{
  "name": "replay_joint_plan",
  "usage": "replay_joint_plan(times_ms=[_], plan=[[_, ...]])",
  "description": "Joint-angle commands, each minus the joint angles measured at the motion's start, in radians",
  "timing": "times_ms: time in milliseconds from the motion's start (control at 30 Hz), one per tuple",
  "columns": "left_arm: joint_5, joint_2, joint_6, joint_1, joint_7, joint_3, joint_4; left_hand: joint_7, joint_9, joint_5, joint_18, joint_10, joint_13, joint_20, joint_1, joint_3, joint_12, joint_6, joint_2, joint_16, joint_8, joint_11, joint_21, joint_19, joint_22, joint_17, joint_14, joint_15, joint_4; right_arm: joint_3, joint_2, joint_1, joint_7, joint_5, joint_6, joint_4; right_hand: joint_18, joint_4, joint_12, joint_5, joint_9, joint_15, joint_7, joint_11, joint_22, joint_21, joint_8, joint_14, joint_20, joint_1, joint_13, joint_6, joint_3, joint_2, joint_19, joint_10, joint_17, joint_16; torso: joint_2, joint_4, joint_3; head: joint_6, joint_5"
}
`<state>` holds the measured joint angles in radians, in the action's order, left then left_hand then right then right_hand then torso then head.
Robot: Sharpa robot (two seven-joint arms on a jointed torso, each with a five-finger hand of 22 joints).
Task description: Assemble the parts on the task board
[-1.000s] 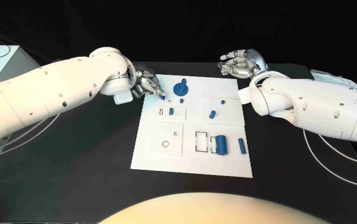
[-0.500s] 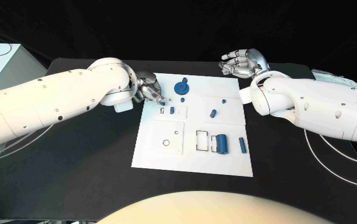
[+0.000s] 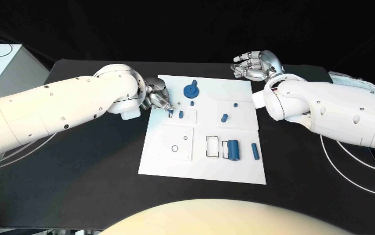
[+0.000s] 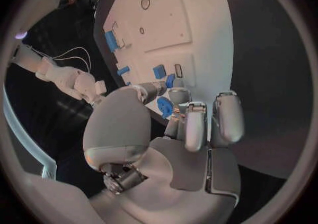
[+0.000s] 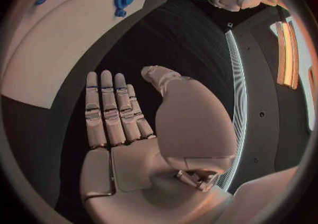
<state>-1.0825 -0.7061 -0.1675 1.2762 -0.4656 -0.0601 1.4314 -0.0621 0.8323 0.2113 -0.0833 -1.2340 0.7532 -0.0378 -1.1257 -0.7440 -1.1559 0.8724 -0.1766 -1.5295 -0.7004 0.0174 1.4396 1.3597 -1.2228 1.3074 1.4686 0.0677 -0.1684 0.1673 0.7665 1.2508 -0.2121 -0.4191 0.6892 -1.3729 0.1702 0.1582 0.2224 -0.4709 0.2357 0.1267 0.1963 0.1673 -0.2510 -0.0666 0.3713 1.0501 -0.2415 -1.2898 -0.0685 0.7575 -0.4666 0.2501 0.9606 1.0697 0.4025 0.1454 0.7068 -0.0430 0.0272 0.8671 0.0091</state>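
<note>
Black table (image 3: pixel 94 164), left robot hand (image 3: pixel 156 97) curled (low)

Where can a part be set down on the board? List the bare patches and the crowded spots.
On the task board, the near strip below the square outline and the blue cylinder lies bare, as does the far right corner past the small peg. It is crowded at the far left, where the left hand sits beside the blue gear.

Bright board, dark surround, fisheye bending
</note>
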Motion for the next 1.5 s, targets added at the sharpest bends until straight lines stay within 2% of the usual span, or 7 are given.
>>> replay_joint_plan(times_ms=[33,1500], plan=[[-0.017,0.003,-0.015,-0.002,0.005,0.000,0.000,0.006,0.001,0.003,0.011,-0.008,0.000,-0.001,-0.003,-0.181,-0.003,0.011,0.007,-0.004,-0.005,0.002,0.004,0.007,-0.001,0.173,0.078,0.008,0.177,0.000,0.001,-0.001,-0.014,-0.003,-0.018,-0.001,0.014,-0.005,0.003,-0.004,-0.001,0.002,0.043,0.003,0.001,-0.001,0.004,-0.005,-0.001,0.002,0.001,-0.006,-0.001,-0.006,-0.005,-0.004,-0.001,-0.003,0.001,0.0003,0.0003,0.003,0.002],[-0.034,0.004,-0.049,-0.009,0.019,-0.005,-0.008,0.007,0.001,0.002,0.011,-0.011,0.003,0.000,-0.001,-0.187,-0.003,0.013,0.006,-0.004,-0.005,0.003,0.005,0.008,-0.002,0.174,0.078,0.008,0.179,0.000,0.003,-0.001,-0.014,-0.001,-0.024,0.000,0.014,-0.005,0.003,-0.008,-0.002,0.002,0.043,0.003,0.003,-0.001,0.004,-0.004,-0.001,0.003,0.002,-0.006,-0.002,-0.006,-0.005,-0.004,-0.002,-0.004,0.000,0.0001,-0.0009,0.006,0.002]])
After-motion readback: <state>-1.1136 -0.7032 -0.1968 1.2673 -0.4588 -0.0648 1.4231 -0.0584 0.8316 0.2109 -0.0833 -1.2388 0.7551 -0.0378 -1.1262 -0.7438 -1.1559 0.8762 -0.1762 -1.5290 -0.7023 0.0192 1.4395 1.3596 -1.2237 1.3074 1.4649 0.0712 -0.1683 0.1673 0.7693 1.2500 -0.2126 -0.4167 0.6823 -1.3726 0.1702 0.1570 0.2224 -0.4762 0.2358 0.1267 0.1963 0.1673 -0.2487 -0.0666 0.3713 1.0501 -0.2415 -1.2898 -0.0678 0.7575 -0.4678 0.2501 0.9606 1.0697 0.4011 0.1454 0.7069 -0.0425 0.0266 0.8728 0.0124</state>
